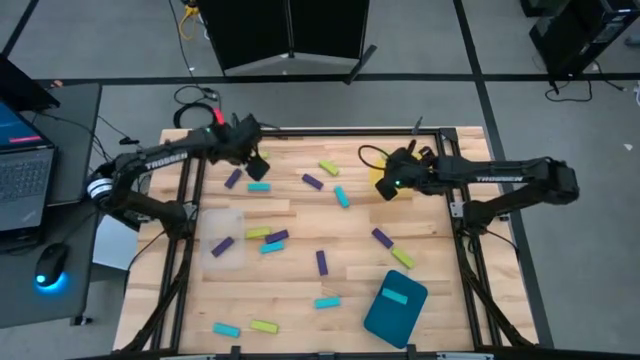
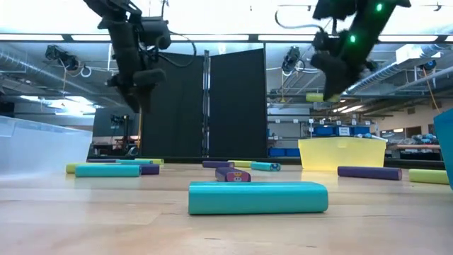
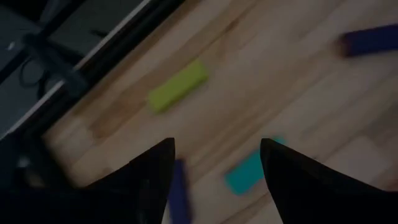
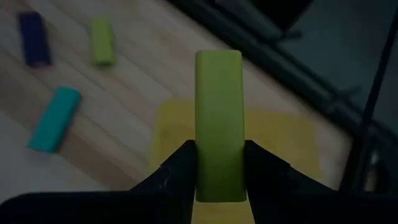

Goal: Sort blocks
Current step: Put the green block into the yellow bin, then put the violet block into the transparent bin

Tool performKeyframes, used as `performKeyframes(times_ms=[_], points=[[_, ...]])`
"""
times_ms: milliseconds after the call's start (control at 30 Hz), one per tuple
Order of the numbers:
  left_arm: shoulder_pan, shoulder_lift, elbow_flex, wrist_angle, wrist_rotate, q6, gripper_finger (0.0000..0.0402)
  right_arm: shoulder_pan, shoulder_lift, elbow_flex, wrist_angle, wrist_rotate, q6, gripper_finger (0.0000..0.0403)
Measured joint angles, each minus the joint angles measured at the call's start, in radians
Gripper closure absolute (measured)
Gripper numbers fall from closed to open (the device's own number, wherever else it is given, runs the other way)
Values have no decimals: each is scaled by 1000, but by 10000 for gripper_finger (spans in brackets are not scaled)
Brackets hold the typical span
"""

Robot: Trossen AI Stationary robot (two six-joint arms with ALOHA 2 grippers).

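Observation:
Several purple, cyan and yellow-green blocks lie flat and scattered on the wooden table (image 1: 300, 215). My right gripper (image 1: 392, 182) hangs over the yellow tray (image 1: 384, 190) at the far right, shut on a yellow-green block (image 4: 218, 93). My left gripper (image 1: 257, 163) hovers open above the far left of the table. Between its fingers (image 3: 216, 146) there is nothing. Below it lie a purple block (image 3: 179, 190) and a cyan block (image 3: 247, 174), with a yellow-green block (image 3: 178, 86) farther off. My right gripper pinches the yellow-green block by its two long sides, at one end (image 4: 218, 163), between the two fingers. The block runs along the fingers and its free end (image 4: 218, 62) sticks out past the tips. It is lifted clear above the yellow tray, and the fingers slant downward.
A clear tray (image 1: 226, 238) holding a purple block sits at the left. A teal tray (image 1: 394, 310) holding a cyan block sits at the near right. Black frame rails (image 1: 185, 215) border the table's sides. A laptop (image 1: 22, 165) and mouse sit off the table's left.

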Motion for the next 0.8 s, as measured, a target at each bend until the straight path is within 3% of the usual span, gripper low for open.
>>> performKeyframes(times_ms=[233, 533, 633, 800], points=[[184, 2, 6, -85, 19, 66, 157, -124, 30, -94, 14, -69, 30, 284], [348, 6, -58, -64, 128, 97, 157, -146, -3, -106, 131, -79, -62, 54], [359, 26, -83, -61, 184, 108, 157, -128, -35, -106, 189, -96, -95, 20], [341, 82, -139, -54, 192, 112, 157, -95, -71, -106, 230, -104, -111, 21]])
